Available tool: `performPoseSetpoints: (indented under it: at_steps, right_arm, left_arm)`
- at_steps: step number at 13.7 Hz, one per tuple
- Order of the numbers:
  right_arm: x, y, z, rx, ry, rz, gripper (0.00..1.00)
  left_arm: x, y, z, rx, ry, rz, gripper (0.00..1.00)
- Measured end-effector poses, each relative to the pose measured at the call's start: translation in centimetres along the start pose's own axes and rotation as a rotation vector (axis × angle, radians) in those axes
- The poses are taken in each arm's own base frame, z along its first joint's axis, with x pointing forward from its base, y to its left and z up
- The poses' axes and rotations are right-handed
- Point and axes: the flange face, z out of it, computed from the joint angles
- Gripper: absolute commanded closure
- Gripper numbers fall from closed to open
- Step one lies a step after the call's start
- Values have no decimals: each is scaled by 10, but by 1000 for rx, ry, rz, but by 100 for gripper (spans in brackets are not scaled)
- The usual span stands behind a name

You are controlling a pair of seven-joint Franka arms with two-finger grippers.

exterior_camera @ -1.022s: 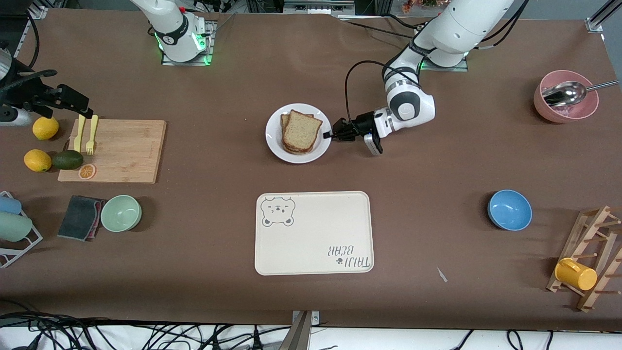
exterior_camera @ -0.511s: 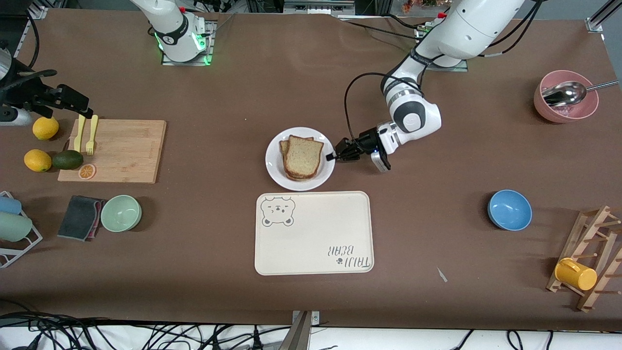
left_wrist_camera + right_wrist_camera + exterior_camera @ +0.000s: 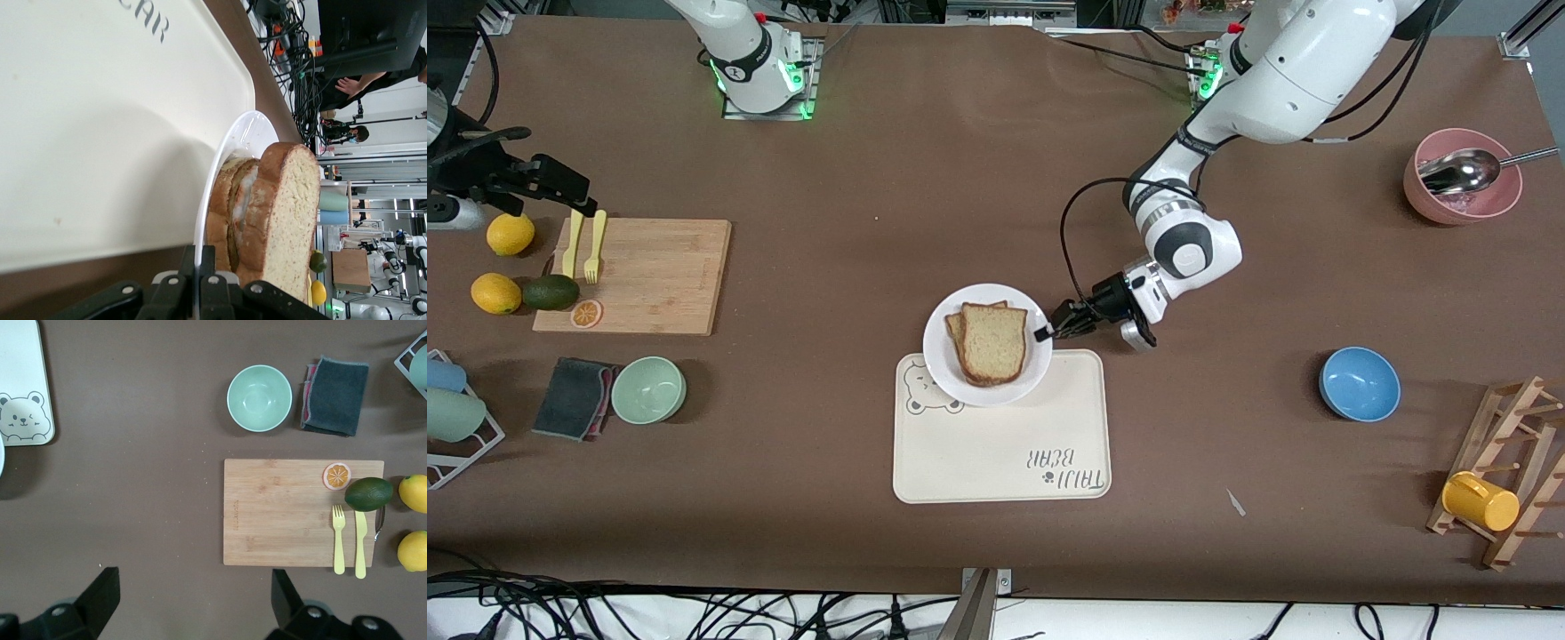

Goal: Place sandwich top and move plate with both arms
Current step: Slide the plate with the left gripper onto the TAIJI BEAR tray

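The white plate [image 3: 938, 343] hangs over the edge of the cream bear tray [image 3: 996, 444] that lies farther from the front camera. The sandwich top [image 3: 993, 342], a speckled brown slice, lies on the lower slices [image 3: 958, 325] on the plate. My left gripper [image 3: 1043, 333] is shut on the plate's rim at the side toward the left arm's end. In the left wrist view the fingers [image 3: 208, 263] pinch the rim of the plate [image 3: 233, 143], with the sandwich top [image 3: 293, 213] beside them. My right gripper [image 3: 193, 587] is open and empty, high over the table near the cutting board [image 3: 300, 513].
A green bowl [image 3: 648, 389], a dark cloth [image 3: 574, 397] and a cutting board [image 3: 640, 276] with a fork and a knife lie toward the right arm's end. A blue bowl [image 3: 1359, 382], a pink bowl with a spoon [image 3: 1461, 178] and a wooden rack [image 3: 1507, 471] stand toward the left arm's end.
My left gripper has carried the plate with the sandwich toward the front camera, from the table's middle to over the tray's edge. The right arm has not visibly moved.
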Motion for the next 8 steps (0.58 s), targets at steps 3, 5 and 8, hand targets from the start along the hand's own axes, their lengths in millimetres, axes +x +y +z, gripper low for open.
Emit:
performPoseSetpoints:
  at_steps: [3,5,8]
  right_arm:
    - [0,0,0,0,0,0,0]
    - [0,0,0,0,0,0,0]
    - [0,0,0,0,0,0,0]
  left_arm:
    - [34,6,-2,3,5,-37,100]
    - [55,9,-2,4,7,-57,100]
    - [77,9,5,-1,18,-68,100]
